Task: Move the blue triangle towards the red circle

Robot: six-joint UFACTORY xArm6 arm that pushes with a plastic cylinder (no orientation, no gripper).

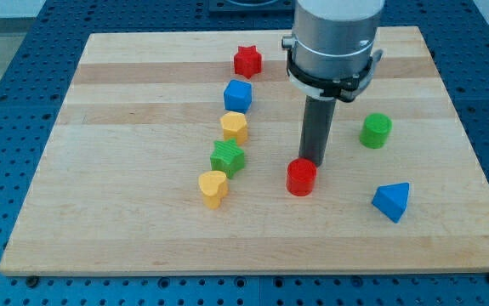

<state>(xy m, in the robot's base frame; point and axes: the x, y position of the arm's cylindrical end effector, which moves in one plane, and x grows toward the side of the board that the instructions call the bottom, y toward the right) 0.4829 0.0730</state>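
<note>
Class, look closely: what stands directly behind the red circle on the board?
My tip stands just behind the red circle, toward the view's top. The circle covers the rod's very end, so contact cannot be seen.

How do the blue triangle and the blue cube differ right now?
The blue triangle block sits alone at the view's lower right; the blue cube block stands in the curved row left of my tip. The triangle is wedge-shaped, the cube boxy. Both are blue, untouched by my tip.

no readable text, labels, numbers or signs anywhere
</note>
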